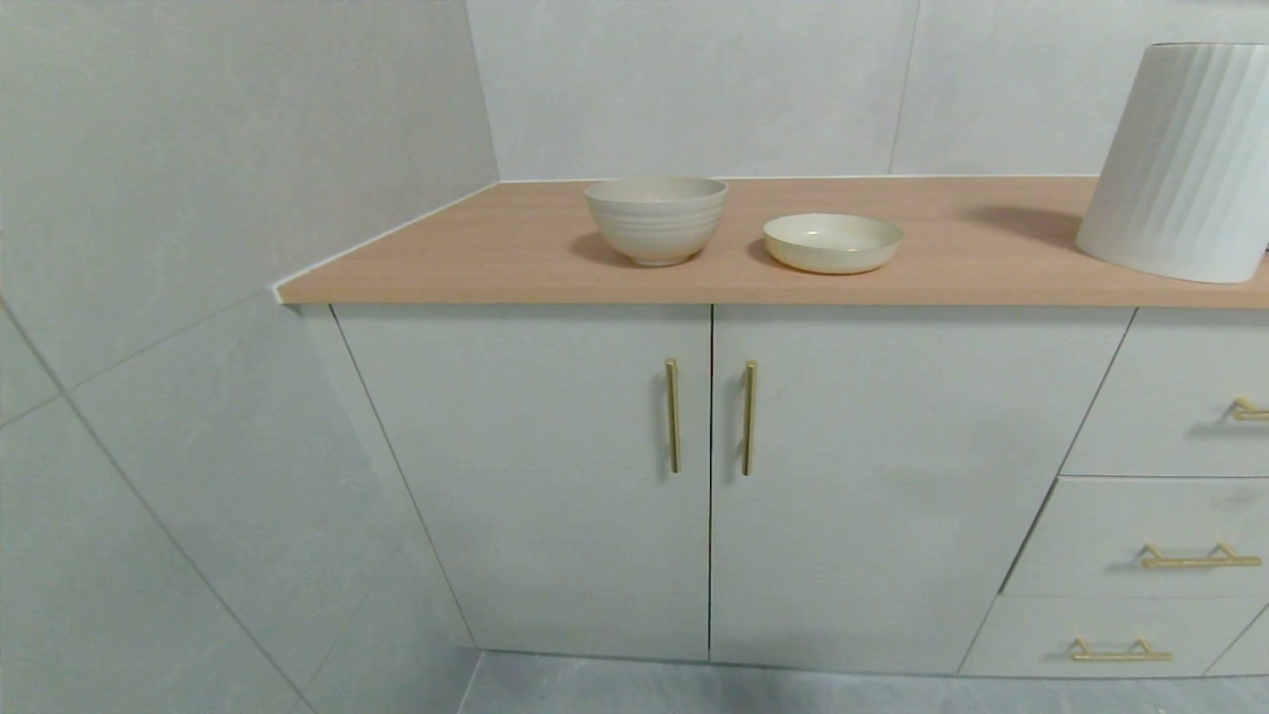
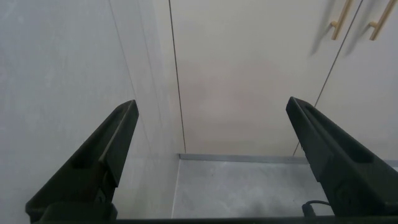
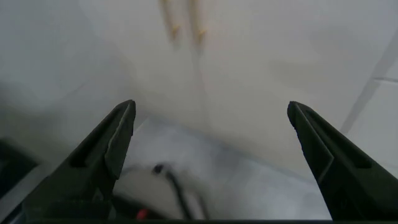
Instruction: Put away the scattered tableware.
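Two cabinet doors (image 1: pixel 535 476) (image 1: pixel 892 476), one bowl (image 1: pixel 656 219), one dish (image 1: pixel 832 243)

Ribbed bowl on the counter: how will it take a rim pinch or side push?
The ribbed bowl looks rigid, probably ceramic or melamine, so likely no flex. Its narrow foot under a wide rim suggests a high side push could tip it. The shallow dish sits close beside, apart, so a slide might knock it.

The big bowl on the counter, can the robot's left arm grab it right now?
Probably not yet. The left gripper hangs open down low, facing the cabinet door near the floor, while the bowl sits on the countertop. Nothing crowds the bowl, so raising the arm should do it.
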